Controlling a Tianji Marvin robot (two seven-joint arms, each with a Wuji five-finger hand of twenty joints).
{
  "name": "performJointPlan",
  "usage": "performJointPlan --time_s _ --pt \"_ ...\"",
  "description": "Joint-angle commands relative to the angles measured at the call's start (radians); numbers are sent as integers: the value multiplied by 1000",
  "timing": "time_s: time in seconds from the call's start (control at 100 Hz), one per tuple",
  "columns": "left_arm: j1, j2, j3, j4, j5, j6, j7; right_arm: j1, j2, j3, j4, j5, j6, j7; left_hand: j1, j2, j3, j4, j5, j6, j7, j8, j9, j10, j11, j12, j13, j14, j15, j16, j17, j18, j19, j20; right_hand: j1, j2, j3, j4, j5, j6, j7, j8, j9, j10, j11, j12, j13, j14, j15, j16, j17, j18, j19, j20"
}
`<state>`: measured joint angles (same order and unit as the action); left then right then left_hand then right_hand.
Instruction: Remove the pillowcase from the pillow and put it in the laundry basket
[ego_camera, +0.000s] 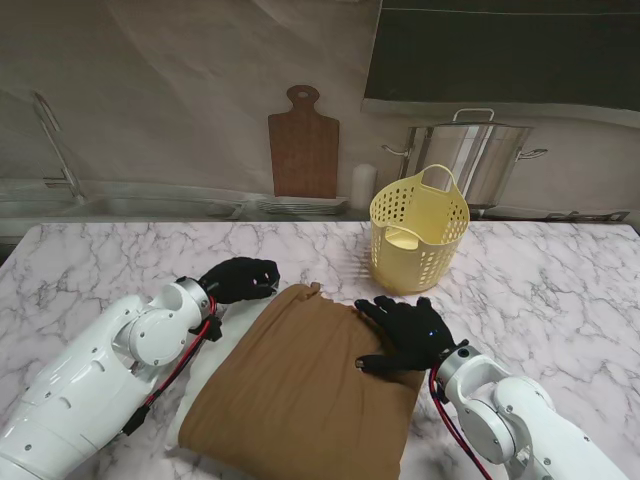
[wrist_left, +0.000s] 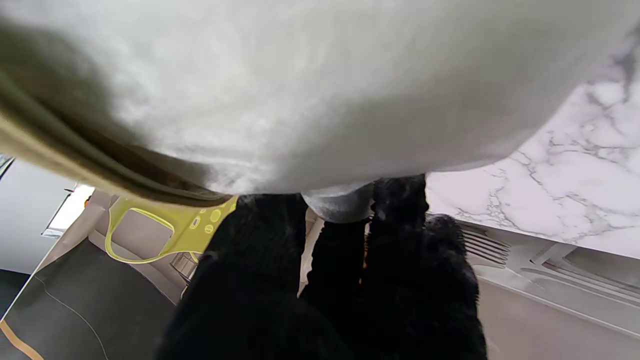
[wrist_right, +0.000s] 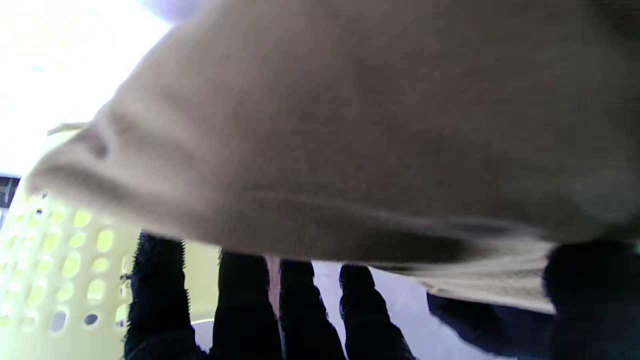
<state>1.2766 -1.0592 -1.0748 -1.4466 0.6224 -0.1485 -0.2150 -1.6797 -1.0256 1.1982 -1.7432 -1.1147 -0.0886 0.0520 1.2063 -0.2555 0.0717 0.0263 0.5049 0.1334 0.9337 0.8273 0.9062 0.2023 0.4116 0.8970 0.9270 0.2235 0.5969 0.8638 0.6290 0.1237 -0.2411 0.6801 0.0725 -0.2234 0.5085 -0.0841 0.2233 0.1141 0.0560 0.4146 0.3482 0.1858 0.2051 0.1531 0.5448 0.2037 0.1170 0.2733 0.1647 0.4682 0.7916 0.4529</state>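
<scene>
On the marble table (ego_camera: 90, 265), nearer to me than the yellow basket (ego_camera: 419, 232), lies the pillow in its brown pillowcase (ego_camera: 300, 385), its long axis running from near me on the left away toward the basket on the right. A strip of white pillow (ego_camera: 188, 400) shows along the case's left edge, and the left wrist view shows white pillow (wrist_left: 320, 85) bare beside a brown hem (wrist_left: 75, 155), so the opening seems to lie on the left hand's side. That left hand (ego_camera: 238, 280) sits at the far left corner, fingers (wrist_left: 400, 210) curled against the pillow's end; whether they pinch fabric I cannot tell. My right hand (ego_camera: 405, 335) lies flat on the far right part of the case, fingers (wrist_right: 240, 300) spread, pressing rather than holding, and it is the nearer hand to the basket, which stands just beyond the pillow's far end. Stripping the case probably means pulling it along that long axis toward the basket while the left hand pins the pillow. No brand, label or writing can be read anywhere.
</scene>
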Motion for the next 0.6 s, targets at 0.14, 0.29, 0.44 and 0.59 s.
performJointPlan --time_s 0.14,0.29,0.44,0.59 --pt "12 -2 -1 -14 5 -17 -6 2 -31 -7 -35 136 37 -1 63 27 -6 10 -30 4 12 -10 25 -10 23 5 -7 2 0 0 3 -19 1480 -12 -55 156 -110 -11 -15 70 -63 8 -25 33 -103 -50 -81 69 -53 -67 -70 83 -62 -114" --pt "27 -3 -13 -36 18 -34 10 43 -25 -54 -36 150 79 77 63 27 -8 10 -30 4 12 -10 25 -12 24 5 -7 1 1 0 4 -20 1481 -13 -91 1 11 -15 -45 70 -61 18 -29 23 -112 -52 -47 98 -35 -68 -49 117 -32 -150" --pt "46 -1 -33 -67 30 -52 11 110 -17 -145 20 102 156 108 64 27 -9 10 -30 4 11 -9 26 -11 25 4 -6 1 2 -1 6 -21 1482 -14 -38 -263 164 -49 -81 83 -80 51 -10 33 -81 -38 210 69 101 16 198 95 196 -33" --pt "61 1 -50 -90 41 -66 11 171 -21 -236 85 95 247 93 65 27 -10 10 -29 5 11 -9 27 -11 25 4 -5 0 2 -1 8 -22 1483 -15 295 -414 93 -9 -36 107 11 166 114 44 138 67 624 -118 432 237 452 -107 489 179"
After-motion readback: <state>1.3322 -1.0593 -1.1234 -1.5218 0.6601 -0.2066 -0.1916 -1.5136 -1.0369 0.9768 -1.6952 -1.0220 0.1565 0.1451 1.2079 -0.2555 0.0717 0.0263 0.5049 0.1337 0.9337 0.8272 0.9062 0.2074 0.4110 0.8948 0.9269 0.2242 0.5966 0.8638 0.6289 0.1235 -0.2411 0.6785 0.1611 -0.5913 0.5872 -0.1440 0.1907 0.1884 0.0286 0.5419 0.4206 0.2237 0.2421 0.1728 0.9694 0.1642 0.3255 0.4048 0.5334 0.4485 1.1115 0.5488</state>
